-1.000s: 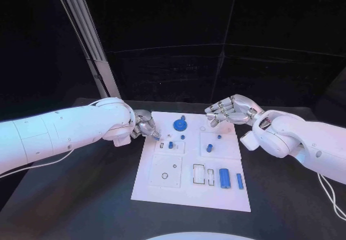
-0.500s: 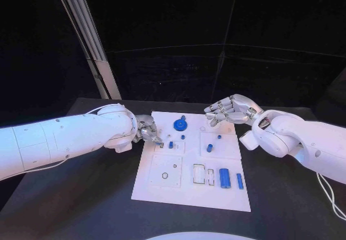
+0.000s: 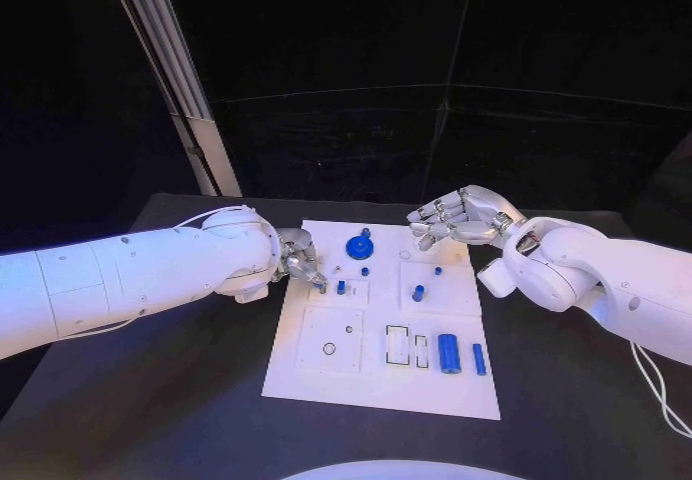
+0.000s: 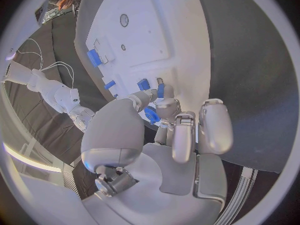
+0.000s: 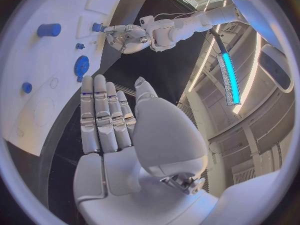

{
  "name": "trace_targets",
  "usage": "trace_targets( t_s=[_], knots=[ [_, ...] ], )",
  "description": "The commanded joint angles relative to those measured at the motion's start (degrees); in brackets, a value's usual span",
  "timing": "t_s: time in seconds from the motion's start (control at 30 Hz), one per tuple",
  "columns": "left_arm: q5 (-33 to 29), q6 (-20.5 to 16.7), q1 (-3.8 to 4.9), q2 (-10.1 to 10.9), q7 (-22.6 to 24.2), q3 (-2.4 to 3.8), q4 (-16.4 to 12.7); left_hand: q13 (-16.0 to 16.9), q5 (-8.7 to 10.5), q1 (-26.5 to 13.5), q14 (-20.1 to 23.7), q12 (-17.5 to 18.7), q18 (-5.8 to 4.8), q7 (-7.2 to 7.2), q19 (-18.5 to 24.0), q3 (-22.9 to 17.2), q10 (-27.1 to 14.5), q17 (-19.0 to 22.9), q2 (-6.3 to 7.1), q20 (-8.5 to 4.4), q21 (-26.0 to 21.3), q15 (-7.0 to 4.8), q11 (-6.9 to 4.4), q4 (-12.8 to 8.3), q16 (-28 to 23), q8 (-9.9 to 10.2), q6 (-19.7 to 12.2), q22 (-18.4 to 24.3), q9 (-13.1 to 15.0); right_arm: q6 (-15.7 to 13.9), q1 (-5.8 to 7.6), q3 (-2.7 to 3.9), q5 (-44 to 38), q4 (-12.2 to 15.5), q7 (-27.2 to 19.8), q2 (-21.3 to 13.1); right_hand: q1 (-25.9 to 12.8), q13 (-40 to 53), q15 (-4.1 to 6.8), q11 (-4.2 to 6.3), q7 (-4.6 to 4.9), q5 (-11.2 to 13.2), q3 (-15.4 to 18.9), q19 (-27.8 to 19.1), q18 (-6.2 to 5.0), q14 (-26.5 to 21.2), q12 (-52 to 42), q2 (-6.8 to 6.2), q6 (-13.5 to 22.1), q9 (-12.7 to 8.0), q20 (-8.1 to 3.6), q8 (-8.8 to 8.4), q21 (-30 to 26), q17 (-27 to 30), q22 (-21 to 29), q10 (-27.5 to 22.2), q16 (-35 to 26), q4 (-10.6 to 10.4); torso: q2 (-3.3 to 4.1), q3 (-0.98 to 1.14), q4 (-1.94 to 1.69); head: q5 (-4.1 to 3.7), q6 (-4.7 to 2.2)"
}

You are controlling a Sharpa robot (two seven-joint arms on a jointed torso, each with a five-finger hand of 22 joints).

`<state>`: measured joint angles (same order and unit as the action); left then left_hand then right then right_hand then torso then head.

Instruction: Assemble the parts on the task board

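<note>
**Left hand at the board's edge, right hand held off its far corner**

The left hand (image 3: 299, 258) sits at the far part of the white board's left edge, fingers curled downward, their tips close beside a small blue peg (image 3: 340, 288) standing in the board. Whether a fingertip touches the peg or pinches anything is hard to make out; the wrist view shows the fingers (image 4: 177, 130) bunched just above small blue pieces (image 4: 160, 89), with the contact hidden.

The right hand (image 3: 459, 221) hovers at the board's far-right corner, fingers curled loosely inward, with nothing visible in it; its wrist view shows the fingers (image 5: 100, 116) straight, side by side and bare.

The board lies flat on the black worktop (image 3: 173, 420). Toward its far edge stands a round blue knob (image 3: 361, 247). Near its front-right corner lie a blue cylinder (image 3: 450, 354) and a thinner blue bar (image 3: 479, 359), beside two dark-outlined rectangular slots (image 3: 405, 347).
</note>
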<state>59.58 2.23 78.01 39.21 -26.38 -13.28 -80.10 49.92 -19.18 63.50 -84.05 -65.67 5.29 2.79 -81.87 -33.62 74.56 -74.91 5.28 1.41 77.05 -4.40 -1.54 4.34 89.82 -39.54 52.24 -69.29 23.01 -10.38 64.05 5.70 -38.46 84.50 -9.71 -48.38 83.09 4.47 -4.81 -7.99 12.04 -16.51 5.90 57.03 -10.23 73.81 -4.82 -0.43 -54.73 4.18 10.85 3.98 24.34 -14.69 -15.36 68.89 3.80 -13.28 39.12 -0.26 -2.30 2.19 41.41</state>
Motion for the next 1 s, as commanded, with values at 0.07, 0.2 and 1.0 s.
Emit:
trace_targets(
  t_s=[0.07, 0.2, 1.0],
  knots=[
    [0.43, 1.08, 0.02, -0.46, -0.69, 0.02, 0.45, 0.05, -0.17, -0.14, -5.95, -0.32, -0.86, 0.00, -0.40, -7.83, 0.52, -15.09, -0.65, -0.02, 0.21, -0.55, -0.06, -7.54, 0.18, 0.00, 0.41, 0.00, 0.07, 0.48, 0.11, 0.03, 0.51, 0.03, -0.74, 0.15, 0.02, 0.08, 0.14, 0.13, -0.06, -0.22, 0.01, 0.52, -0.23, -0.29, -0.37, 0.49, 0.33, 0.10, 0.04, 0.01, -0.33, 0.08, 0.09, -0.40, -0.02, 0.28, 0.00, 0.01, -0.02, -0.02, 0.02],
    [0.09, 1.74, -0.01, -0.80, -0.76, 0.03, 0.48, 0.06, -0.16, -0.17, -5.95, -0.32, -0.86, 0.00, -0.40, -7.84, 0.54, -15.09, -0.65, -0.02, 0.21, -0.55, -0.06, -7.53, 0.18, 0.01, 0.42, 0.01, 0.07, 0.51, 0.11, 0.03, 0.51, -0.03, -0.75, 0.25, 0.02, 0.08, 0.14, 0.13, -0.06, -0.22, 0.01, 0.52, -0.23, -0.29, -0.37, 0.49, 0.33, 0.10, 0.04, 0.01, -0.33, 0.08, 0.09, -0.40, -0.02, 0.28, 0.00, -0.04, -0.01, -0.06, 0.11],
    [-0.58, 5.19, -0.08, -1.41, -1.55, 0.01, 0.82, -0.20, -0.13, -0.44, -5.95, -0.15, -0.81, 0.00, -0.30, -7.84, 0.51, -15.09, -0.64, -0.03, 0.03, -0.55, -0.05, -7.47, 0.18, 0.09, 0.49, 0.28, 0.10, 0.72, 0.11, 0.03, 0.51, -0.05, -0.64, 0.12, 0.03, 0.08, 0.14, 0.13, -0.07, -0.33, 0.00, 0.57, -0.23, -0.30, -0.39, 0.59, 0.32, 0.10, 0.03, 0.01, -0.40, 0.10, 0.13, -0.42, -0.03, 0.30, -0.03, -0.06, -0.07, 0.09, 0.30]
  ],
)
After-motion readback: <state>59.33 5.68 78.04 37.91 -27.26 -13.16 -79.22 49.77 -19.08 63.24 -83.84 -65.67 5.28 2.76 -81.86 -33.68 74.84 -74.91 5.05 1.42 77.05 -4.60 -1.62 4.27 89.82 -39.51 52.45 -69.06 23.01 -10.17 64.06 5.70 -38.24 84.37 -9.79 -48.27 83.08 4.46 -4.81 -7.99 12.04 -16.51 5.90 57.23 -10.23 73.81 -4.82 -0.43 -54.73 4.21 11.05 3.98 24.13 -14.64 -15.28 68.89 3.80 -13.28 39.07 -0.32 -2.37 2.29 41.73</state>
